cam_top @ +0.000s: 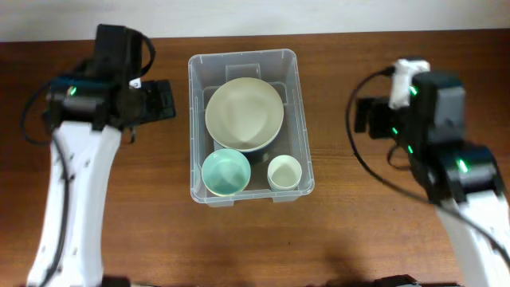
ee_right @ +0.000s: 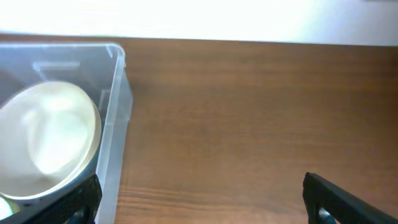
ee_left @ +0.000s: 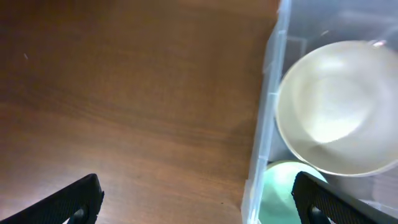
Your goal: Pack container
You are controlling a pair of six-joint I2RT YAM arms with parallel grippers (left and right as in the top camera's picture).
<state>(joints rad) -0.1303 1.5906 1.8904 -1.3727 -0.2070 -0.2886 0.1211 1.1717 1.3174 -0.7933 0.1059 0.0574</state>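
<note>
The clear plastic container (cam_top: pixel 197 119) stands at the table's middle. Inside it lie a large cream bowl (cam_top: pixel 244 113), a mint-green bowl (cam_top: pixel 224 172) and a small cream cup (cam_top: pixel 283 171). My left gripper (cam_top: pixel 163 100) is open and empty just left of the container's far part. In the left wrist view (ee_left: pixel 196 202) its fingers straddle the container wall (ee_left: pixel 264 124), with the cream bowl (ee_left: pixel 339 112) and green bowl (ee_left: pixel 277 193) beyond. My right gripper (cam_top: pixel 362 115) is open and empty, right of the container. The right wrist view (ee_right: pixel 199 202) shows the container's corner (ee_right: pixel 118 93) and the cream bowl (ee_right: pixel 46 134).
Brown wooden table (cam_top: pixel 358 223) all round. Its far edge (ee_right: pixel 249 40) meets a white surface beyond. Black cables hang by both arms.
</note>
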